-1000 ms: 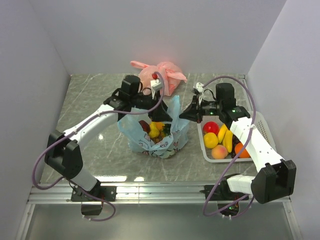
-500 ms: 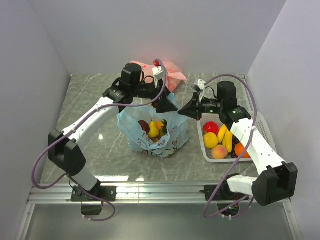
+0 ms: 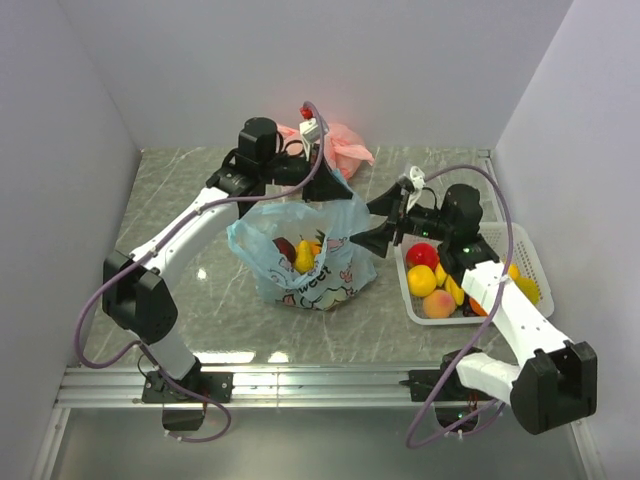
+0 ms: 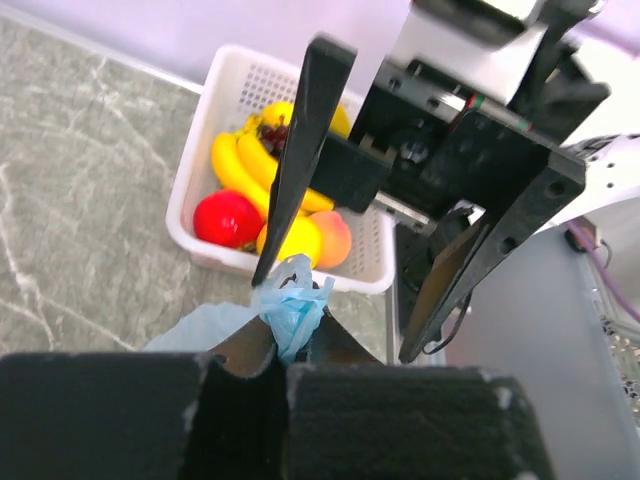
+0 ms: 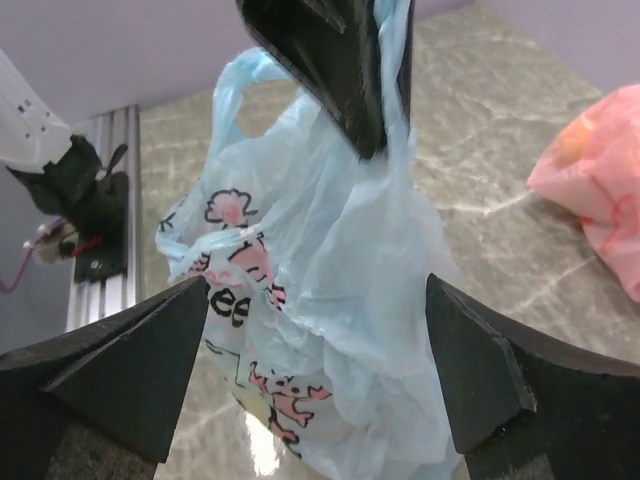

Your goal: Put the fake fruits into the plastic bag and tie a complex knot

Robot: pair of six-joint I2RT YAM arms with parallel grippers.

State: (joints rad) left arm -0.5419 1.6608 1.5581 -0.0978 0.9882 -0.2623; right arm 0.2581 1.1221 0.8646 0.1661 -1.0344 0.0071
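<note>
the left gripper (image 4: 290, 348) is closed tight on a bunched handle of the thin light-blue printed plastic bag (image 3: 335, 268), which stands on the grey marble-patterned table (image 3: 170, 180). the right gripper (image 3: 372, 226) is spread wide beside the bag, gripping nothing; i cannot tell whether its fingers (image 5: 120, 380) touch the film. i see red and yellow glossy plastic fruits (image 3: 300, 255) inside the bag; more lie in the white perforated plastic basket (image 3: 520, 245) at right.

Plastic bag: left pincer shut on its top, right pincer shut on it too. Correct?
No. The right pincer is open, jaws spread wide, gripping nothing; the right wrist view shows it. The left pincer is indeed shut on the plastic bag top.
</note>
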